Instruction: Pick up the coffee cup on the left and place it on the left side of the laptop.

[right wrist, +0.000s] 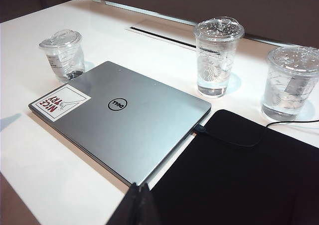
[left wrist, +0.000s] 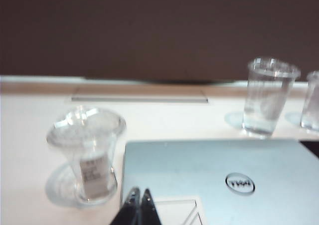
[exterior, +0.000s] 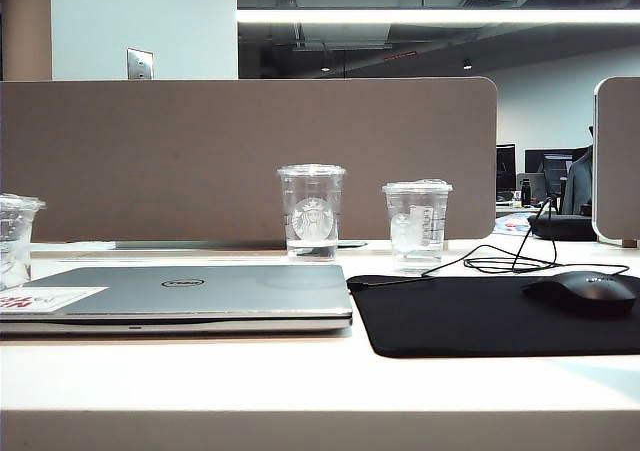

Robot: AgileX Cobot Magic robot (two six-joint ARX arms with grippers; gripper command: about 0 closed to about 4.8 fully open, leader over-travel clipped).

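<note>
Just beside the shut left tool (left wrist: 139,201), the coffee cup (left wrist: 88,155).

I'm looking at an open-plan office: a white desk (exterior: 300,381) backed by a taupe fabric partition panel (exterior: 250,156) along its far edge, with a second panel (exterior: 618,161) at the far right corner. On the desk lie a closed thin silver-grey Dell laptop (exterior: 190,296), a black rectangular mouse pad (exterior: 480,316) carrying a black computer mouse (exterior: 585,291) and its thin black cable (exterior: 500,263). Past the partition I can see dark computer monitors (exterior: 545,166) on another desk, an exposed dark ceiling and a long white strip light (exterior: 440,16).
</note>
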